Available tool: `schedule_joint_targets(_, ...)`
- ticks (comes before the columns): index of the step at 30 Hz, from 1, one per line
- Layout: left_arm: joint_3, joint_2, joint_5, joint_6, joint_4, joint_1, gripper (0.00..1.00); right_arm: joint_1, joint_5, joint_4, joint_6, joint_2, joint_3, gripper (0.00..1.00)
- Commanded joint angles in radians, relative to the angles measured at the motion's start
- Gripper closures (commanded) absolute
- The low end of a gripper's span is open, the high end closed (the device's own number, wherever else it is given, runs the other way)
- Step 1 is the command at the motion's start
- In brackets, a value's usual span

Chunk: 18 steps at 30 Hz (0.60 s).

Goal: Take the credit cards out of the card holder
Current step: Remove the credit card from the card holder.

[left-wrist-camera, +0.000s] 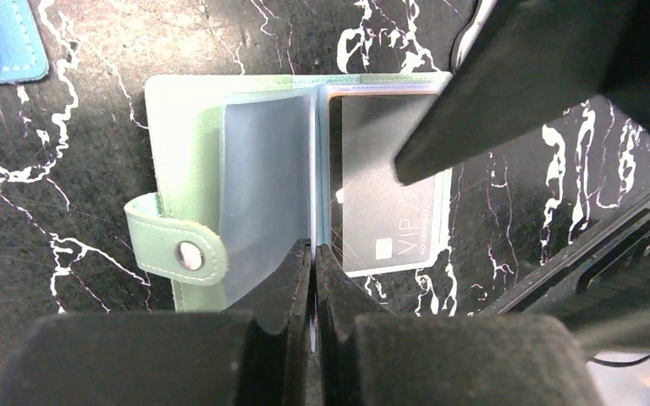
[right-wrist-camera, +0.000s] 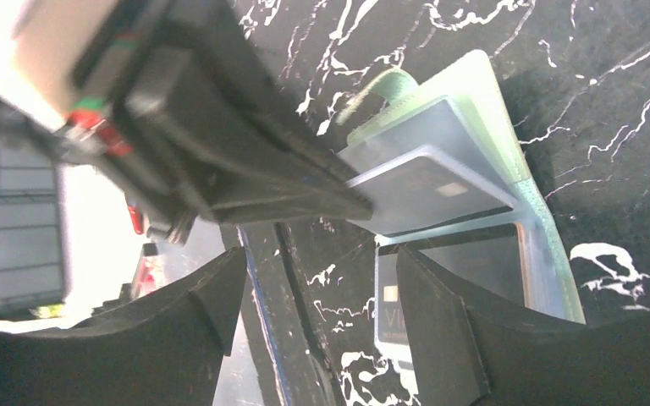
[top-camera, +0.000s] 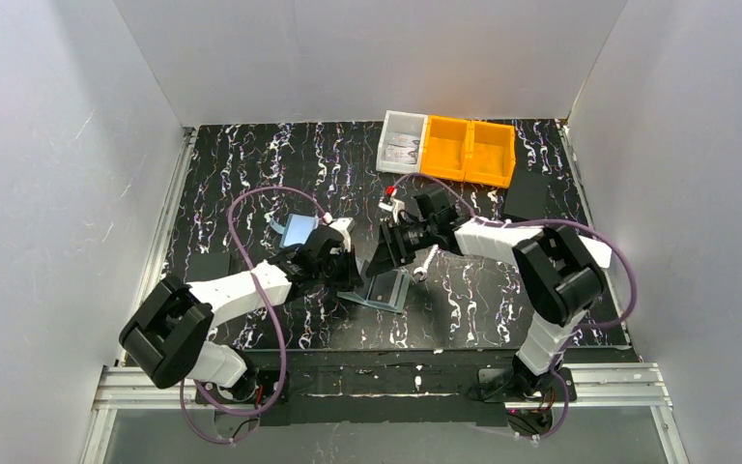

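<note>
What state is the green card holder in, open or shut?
Open: the card holder lies spread, its snap tab undone, a dark card showing inside.

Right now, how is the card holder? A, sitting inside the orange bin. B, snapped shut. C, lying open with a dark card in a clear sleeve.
C: the card holder lies spread open, its snap tab undone, and a dark card shows through a clear sleeve.

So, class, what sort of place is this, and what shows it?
Probably a robot lab test cell: white walls enclose a black marbled table, left arm and right arm bolt to an aluminium rail, orange bins at the back.
</note>
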Motion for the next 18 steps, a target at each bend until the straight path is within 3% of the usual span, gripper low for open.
schedule_joint_targets(1, -0.059, -0.057, 0.049, -0.085, 0.085, 0.01, 1.0, -0.021, -0.046, -0.016, -0.145, -0.142, -0.048, 0.24)
schedule_joint_targets(6, -0.159, -0.121, 0.088, -0.209, 0.239, 0.012, 1.0, -0.056, -0.124, 0.173, -0.093, -0.305, -0.212, 0.24)
schedule_joint_targets(10, -0.271, -0.219, 0.084, -0.317, 0.419, 0.01, 1.0, -0.061, -0.085, 0.278, -0.014, -0.405, -0.309, 0.28)
schedule_joint_targets(18, -0.383, -0.312, 0.075, -0.403, 0.634, -0.001, 1.0, -0.101, -0.049, 0.419, 0.185, -0.415, -0.362, 0.34)
